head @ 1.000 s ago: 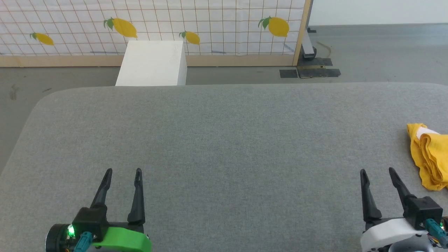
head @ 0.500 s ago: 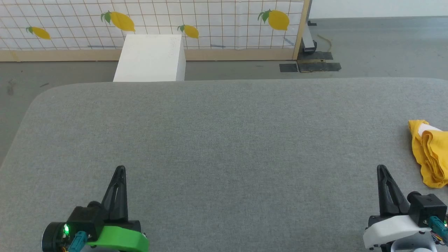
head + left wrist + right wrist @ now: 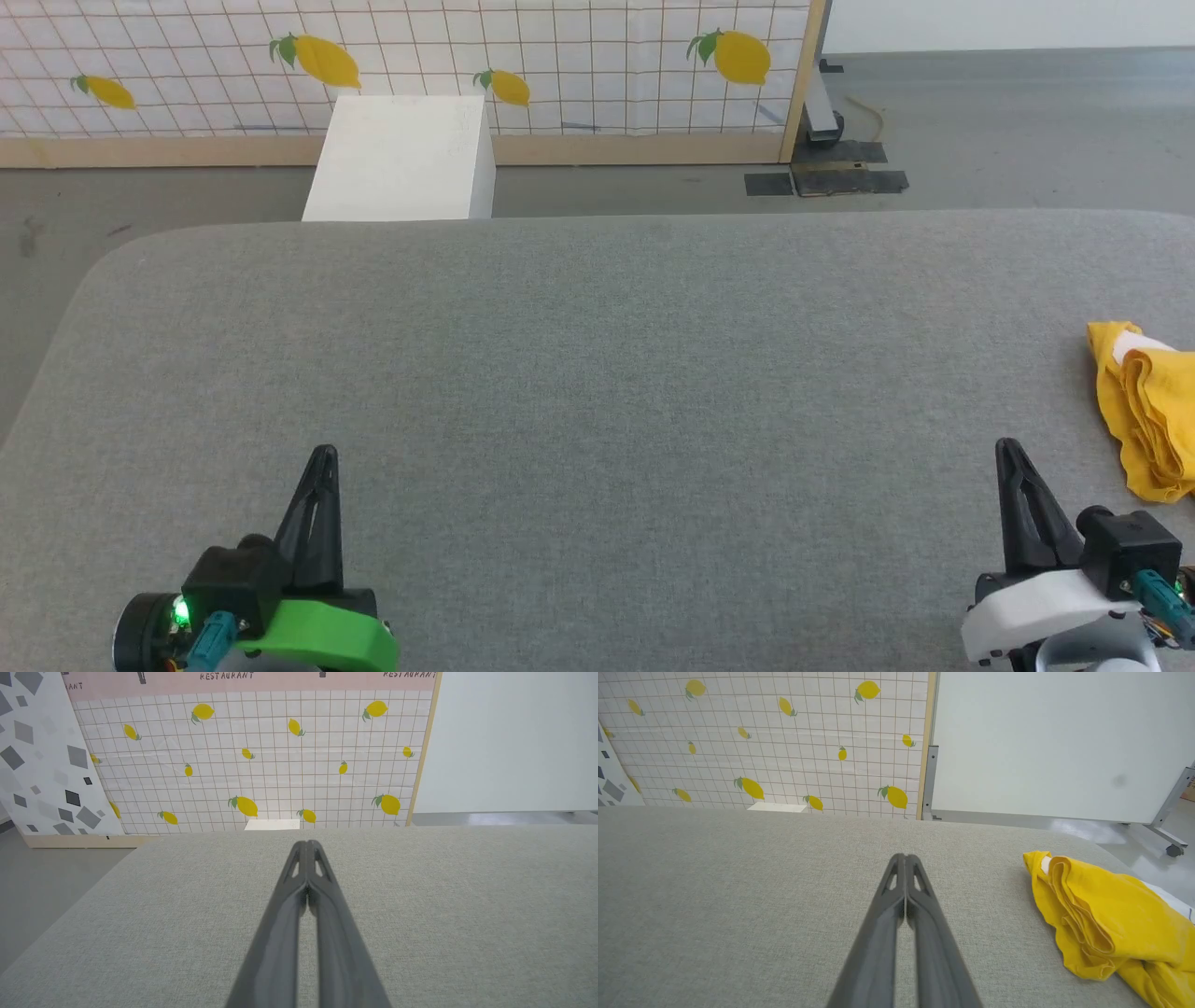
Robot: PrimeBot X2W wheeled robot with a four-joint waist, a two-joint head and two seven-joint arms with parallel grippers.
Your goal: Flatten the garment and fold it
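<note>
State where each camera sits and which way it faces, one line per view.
Head view: on the robot's head, looking forward and down at the table; left hand and right hand show, shut.
Left wrist view: low over the table, facing the lemon screen along its own shut hand.
Right wrist view: likewise, with the garment at its right.
Shared: head and right wrist views show the garment.

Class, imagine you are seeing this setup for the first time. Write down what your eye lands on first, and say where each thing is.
The bright yellow garment lies bunched at the right edge of the grey table. The left gripper and right gripper, both shut to dark points, sit low at the near corners, holding nothing. Behind the table stands a lemon-printed screen with a white box before it.
</note>
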